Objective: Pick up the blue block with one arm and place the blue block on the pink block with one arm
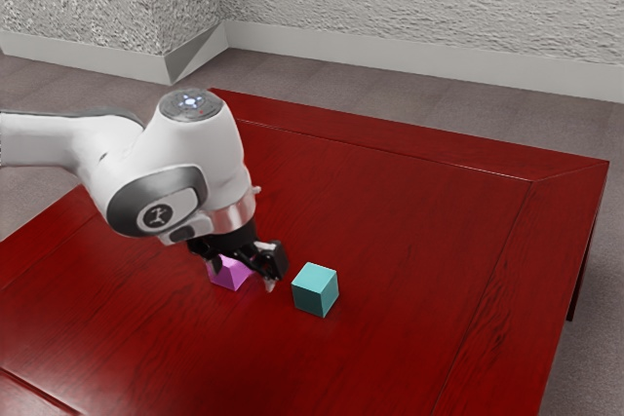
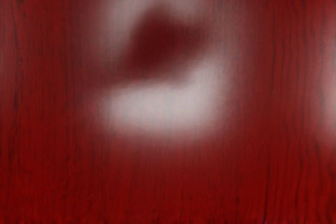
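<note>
Hangs low over the table (image 1: 439,241) with the hand (image 1: 244,266) right at the pink block (image 1: 230,276), cannot tell how far open, not holding the blue block (image 1: 315,289) lying free just to the exterior view's right, so presumably lining up for the pick.

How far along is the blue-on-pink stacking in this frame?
Done: nothing yet. The blue block sits on the table, beside the pink block rather than on it. In hand: the gripper is low by the pink block, at the exterior view's left of the blue block and not around it. Left: grasp the blue block, lift it and set it on the pink one.
</note>
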Robot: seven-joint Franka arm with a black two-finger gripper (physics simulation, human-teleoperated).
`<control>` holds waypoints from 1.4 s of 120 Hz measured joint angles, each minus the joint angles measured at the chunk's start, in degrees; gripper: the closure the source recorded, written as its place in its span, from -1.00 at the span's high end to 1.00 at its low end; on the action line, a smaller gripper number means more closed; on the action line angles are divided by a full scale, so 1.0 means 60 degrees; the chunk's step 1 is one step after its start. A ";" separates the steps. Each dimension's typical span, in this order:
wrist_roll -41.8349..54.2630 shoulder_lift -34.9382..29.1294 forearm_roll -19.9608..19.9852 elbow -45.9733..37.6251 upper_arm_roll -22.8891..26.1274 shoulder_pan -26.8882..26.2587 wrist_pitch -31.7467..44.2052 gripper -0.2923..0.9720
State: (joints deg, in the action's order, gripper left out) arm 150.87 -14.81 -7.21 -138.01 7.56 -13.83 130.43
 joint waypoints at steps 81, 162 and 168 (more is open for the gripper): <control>0.2522 0.2709 0.1276 0.1533 -0.0437 0.0111 0.1573 0.54; 0.2522 0.4604 0.1432 0.3410 -0.0680 0.0025 -0.0047 0.54; 0.2522 0.4797 0.1436 0.3521 -0.0680 0.0023 -0.0062 0.54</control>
State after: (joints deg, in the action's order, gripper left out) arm 166.00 13.98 1.40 -116.88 3.48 -13.69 130.05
